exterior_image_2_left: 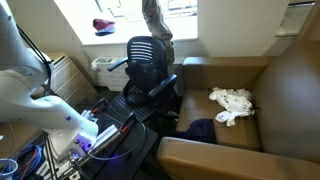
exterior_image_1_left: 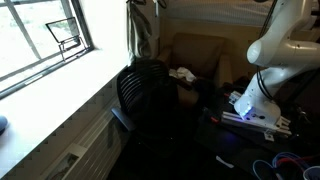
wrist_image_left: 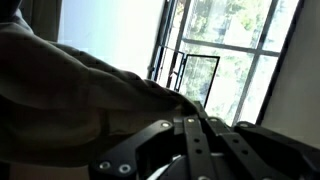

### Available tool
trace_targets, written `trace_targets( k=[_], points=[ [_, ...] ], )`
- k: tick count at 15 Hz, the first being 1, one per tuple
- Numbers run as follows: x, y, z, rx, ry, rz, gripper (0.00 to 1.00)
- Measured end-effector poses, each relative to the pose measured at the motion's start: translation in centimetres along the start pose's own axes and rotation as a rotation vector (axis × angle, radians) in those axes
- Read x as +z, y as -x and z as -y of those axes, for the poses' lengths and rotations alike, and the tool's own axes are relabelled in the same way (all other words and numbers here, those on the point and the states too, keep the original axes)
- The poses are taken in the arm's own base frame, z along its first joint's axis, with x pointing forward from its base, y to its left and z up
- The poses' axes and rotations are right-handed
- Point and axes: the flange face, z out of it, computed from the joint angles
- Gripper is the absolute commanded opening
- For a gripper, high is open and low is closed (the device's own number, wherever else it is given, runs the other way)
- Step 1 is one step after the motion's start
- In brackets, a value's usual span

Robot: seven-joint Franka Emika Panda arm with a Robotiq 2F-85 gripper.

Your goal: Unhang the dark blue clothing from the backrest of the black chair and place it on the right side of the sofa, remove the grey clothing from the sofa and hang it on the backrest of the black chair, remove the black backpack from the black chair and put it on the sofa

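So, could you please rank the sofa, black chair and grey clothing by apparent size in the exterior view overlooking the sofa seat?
1. sofa
2. black chair
3. grey clothing
The sofa is nearest the camera, but the order looks clear.

Both exterior views look down from mid-distance on the chair [exterior_image_1_left: 148, 92] [exterior_image_2_left: 148, 58] and sofa [exterior_image_1_left: 198, 50] [exterior_image_2_left: 292, 100], from different sides. The wrist view sits close, facing the window [wrist_image_left: 215, 65].

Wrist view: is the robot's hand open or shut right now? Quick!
Hand: closed, and the grey clothing can be seen held in it.
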Motion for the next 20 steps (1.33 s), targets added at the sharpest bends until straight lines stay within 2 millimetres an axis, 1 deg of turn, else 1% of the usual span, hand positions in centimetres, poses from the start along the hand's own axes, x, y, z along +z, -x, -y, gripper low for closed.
trace_targets(
  k=[1, 3, 4, 5, 6, 8, 9, 10, 11, 12, 14, 16, 18, 20],
  points=[
    [-0.1, 1.3, 1.2, 0.009, -0.006, 0.021, 0.03],
    [-0.2, 4.1, 3.5, 0.028, -0.059, 0.063, 0.03],
    [-0.2, 5.1, 4.1, 0.027, -0.066, 0.069, 0.03],
    [-0.2, 5.5, 4.2, 0.025, -0.068, 0.071, 0.03],
    [-0.2, 5.4, 4.2, 0.026, -0.068, 0.071, 0.03],
    [-0.2, 4.9, 3.9, 0.033, -0.068, 0.066, 0.01],
    [0.1, 4.7, 3.5, 0.056, -0.058, 0.079, 0.01],
    [1.0, 4.8, 2.8, 0.068, -0.015, 0.114, 0.01],
    [2.2, 5.4, 1.7, 0.075, 0.035, 0.153, 0.01],
    [3.6, 6.4, 0.1, 0.080, 0.083, 0.190, 0.01],
    [6.4, 9.2, -2.9, 0.084, 0.183, 0.268, 0.01],
    [8.4, 11.7, -4.9, 0.084, 0.280, 0.326, 0.01],
    [9.0, 13.2, -5.9, 0.081, 0.384, 0.369, 0.01],
    [8.4, 14.2, -6.2, 0.067, 0.497, 0.412, 0.01]
  ],
)
